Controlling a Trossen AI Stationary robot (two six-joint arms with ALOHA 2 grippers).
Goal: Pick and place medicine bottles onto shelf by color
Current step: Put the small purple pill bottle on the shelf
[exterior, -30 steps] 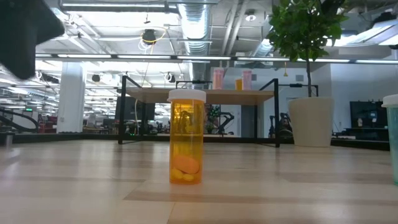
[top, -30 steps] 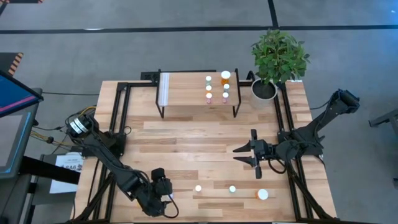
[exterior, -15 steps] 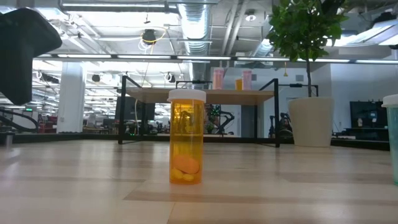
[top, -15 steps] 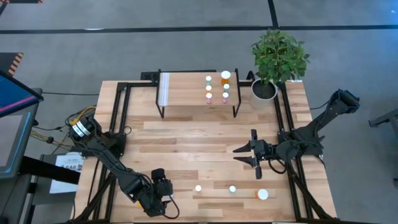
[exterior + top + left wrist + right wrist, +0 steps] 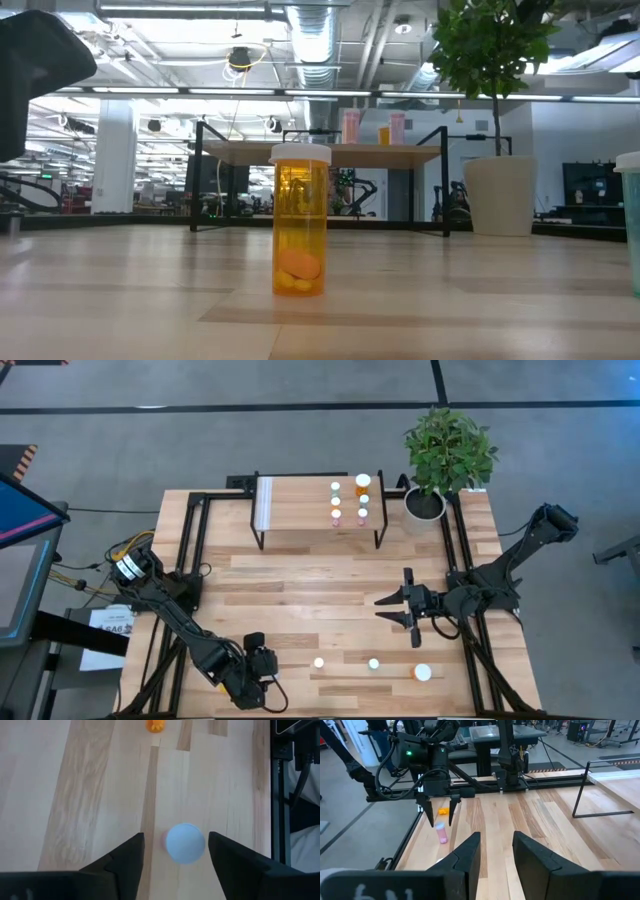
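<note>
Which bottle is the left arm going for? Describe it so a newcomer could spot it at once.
Start at the near left corner of the wooden table, where the left gripper points down at a slant. Between its open fingers stands a small pink bottle with a white cap. An orange bottle lies on its side just beyond; only the pink one sits between the fingers.
</note>
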